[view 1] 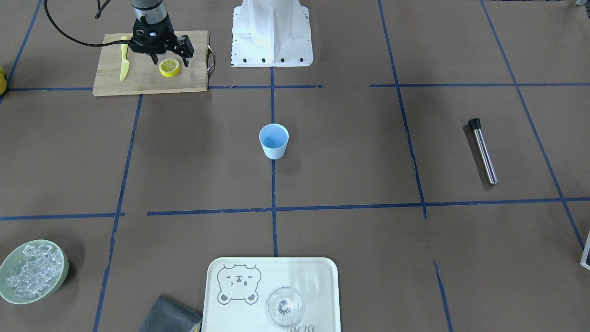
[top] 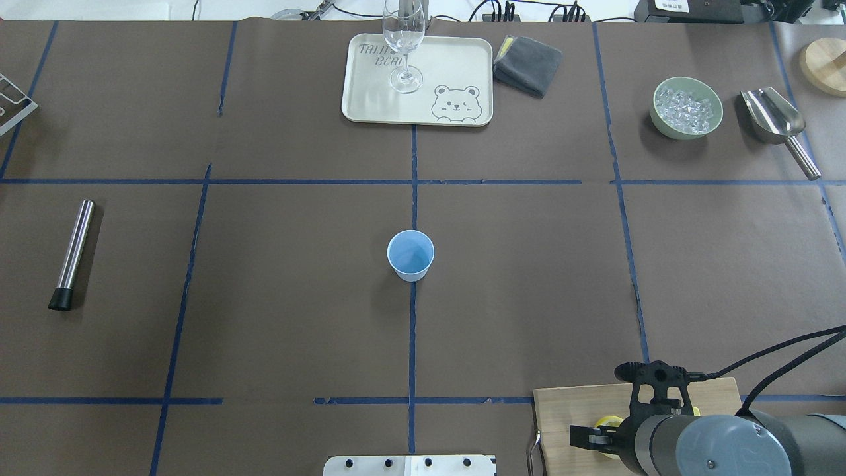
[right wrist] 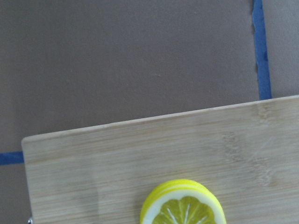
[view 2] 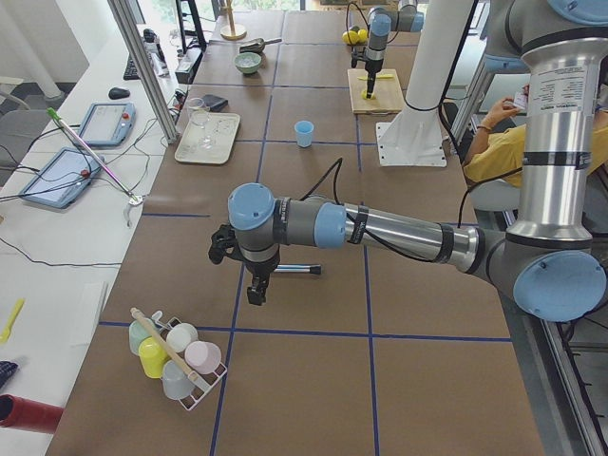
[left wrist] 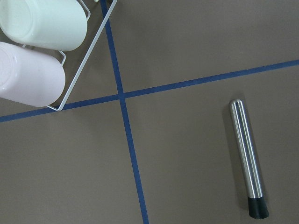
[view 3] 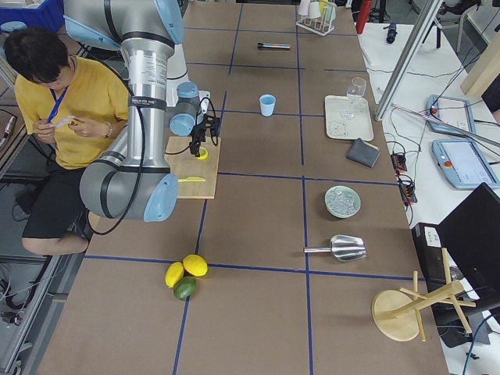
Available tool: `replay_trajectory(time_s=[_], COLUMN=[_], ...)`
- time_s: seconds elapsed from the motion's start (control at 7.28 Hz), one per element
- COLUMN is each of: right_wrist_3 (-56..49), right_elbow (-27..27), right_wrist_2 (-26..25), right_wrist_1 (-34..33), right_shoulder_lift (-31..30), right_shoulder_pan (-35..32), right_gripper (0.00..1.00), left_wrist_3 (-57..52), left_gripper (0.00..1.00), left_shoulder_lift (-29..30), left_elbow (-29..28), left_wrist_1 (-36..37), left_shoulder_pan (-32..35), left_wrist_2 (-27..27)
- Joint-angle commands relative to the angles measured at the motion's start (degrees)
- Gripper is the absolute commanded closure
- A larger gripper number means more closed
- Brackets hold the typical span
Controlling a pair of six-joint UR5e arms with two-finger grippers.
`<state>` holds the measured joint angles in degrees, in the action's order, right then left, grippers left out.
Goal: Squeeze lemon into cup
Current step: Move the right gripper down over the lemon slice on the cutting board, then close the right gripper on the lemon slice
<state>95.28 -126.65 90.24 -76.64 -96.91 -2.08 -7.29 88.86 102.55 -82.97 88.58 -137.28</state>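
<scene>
1. Exterior front-facing: the right gripper [view 1: 170, 61] hangs over the wooden cutting board [view 1: 143, 85]. Its fingers are spread wide and it grips nothing. The lemon [view 1: 169, 68] lies flat on the board under that gap, with one fingertip to each side; I cannot tell whether they touch it. A yellow knife [view 1: 123, 64] lies on the same board beside the gripper. The cup [view 1: 274, 141] stands upright at the table's middle, well apart from the board and gripper.
2. Overhead exterior: the right arm covers much of the board, and only a sliver of the lemon [top: 605, 422] shows beside the black fingers. The cup [top: 410, 255] stands on the centre tape line.
3. Exterior left: the left gripper [view 2: 255, 296] points down over the table near a steel muddler [view 2: 300, 270], well apart from the cup [view 2: 304, 133] and the lemon. It is wide open.
4. Exterior right: the right gripper sits just above the lemon [view 3: 202, 154] on the board, and the cup [view 3: 268, 105] stands farther along the table.
5. Left wrist-mounted: the view takes in the muddler [left wrist: 247, 158] and a corner of a wire rack [left wrist: 84, 70] holding pale cups. It does not show the gripper's state.
6. Right wrist-mounted: the lemon [right wrist: 183, 207] sits at the bottom edge of the view, cut off by it, on the board [right wrist: 140, 154].
</scene>
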Motion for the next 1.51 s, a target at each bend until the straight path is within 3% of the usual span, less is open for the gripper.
replay_trajectory(time_s=[0.0,0.82,1.1,1.37], right_wrist_3=[-0.01,0.17,0.17,0.26], right_elbow=[0.26,0.79,0.70,0.79], right_wrist_2=[0.20,0.29,0.29,0.11], right_wrist_1=[0.36,0.36,0.36,0.36], right_shoulder_lift=[-0.29,-1.00,-0.82,-0.91], right_shoulder_pan=[-0.11,-0.20,-0.20,-0.20], right_gripper=[0.04,0.18,0.34,0.42], left_wrist_3=[0.00,0.00,0.00,0.00], left_gripper=[0.00,0.00,0.00,0.00], left_shoulder_lift=[0.00,0.00,0.00,0.00], left_elbow=[0.10,0.19,0.19,0.37], left_wrist_1=[0.00,0.00,0.00,0.00], left_shoulder_pan=[-0.08,0.01,0.01,0.01], left_wrist_2=[0.00,0.00,0.00,0.00])
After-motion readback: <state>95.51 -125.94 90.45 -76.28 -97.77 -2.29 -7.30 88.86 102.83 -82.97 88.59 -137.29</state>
